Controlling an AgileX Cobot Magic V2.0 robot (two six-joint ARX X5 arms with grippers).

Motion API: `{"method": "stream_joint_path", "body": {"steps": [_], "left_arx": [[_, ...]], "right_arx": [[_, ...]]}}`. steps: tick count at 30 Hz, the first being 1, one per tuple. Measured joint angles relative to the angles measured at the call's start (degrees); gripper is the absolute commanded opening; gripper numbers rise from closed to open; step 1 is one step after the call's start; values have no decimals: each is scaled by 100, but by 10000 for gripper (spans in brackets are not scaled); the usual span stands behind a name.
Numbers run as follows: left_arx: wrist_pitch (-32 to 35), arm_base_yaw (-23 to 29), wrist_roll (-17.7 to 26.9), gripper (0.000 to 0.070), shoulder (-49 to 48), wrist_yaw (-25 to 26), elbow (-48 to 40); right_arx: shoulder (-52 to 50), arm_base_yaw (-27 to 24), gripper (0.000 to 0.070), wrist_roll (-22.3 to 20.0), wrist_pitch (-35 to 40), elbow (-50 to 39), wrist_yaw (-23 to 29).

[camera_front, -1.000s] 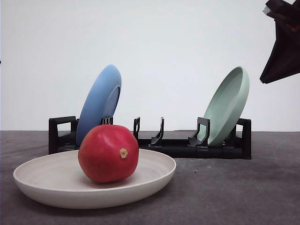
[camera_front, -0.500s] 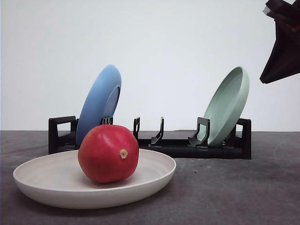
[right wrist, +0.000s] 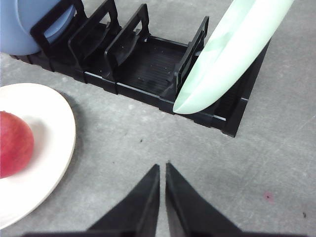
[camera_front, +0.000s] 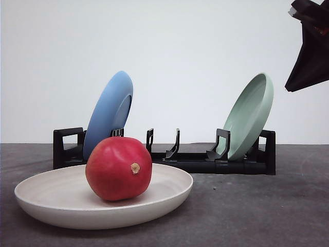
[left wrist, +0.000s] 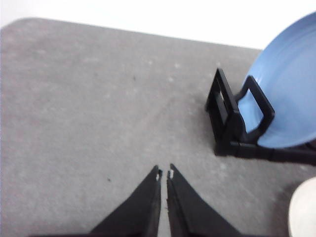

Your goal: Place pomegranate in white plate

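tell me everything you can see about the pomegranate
The pomegranate is a glossy, deep red, roundish fruit with a small tan stem nub facing the front camera. It looks whole and unmarked. It rests inside the white plate, slightly right of the plate's centre in the front view, touching only the plate. Neither gripper holds it. The right wrist view catches one red side of it on the plate.

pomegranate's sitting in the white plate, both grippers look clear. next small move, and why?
Probably none beyond holding both arms clear. The pomegranate rests inside the white plate, untouched. The left gripper and right gripper are shut, empty, over bare table. The placement looks done, so I'd avoid reaching in.
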Motion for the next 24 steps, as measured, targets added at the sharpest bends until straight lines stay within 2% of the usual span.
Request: {"method": "stream_joint_path", "body": {"steps": [3,9,15,24], "left_arx": [[123,81,50,0,-384,-1,-192],[88,95,428,0,-839,7,-537],[268,93,564,0,-847,9,-766],[273,93,1049,0,-849,9,-766]], "right_arx": [[0,0,13,0,0,2,0],[0,0,13,0,0,0,2],[0,0,13,0,0,0,0],[0,0,13,0,2,0,0]]}}
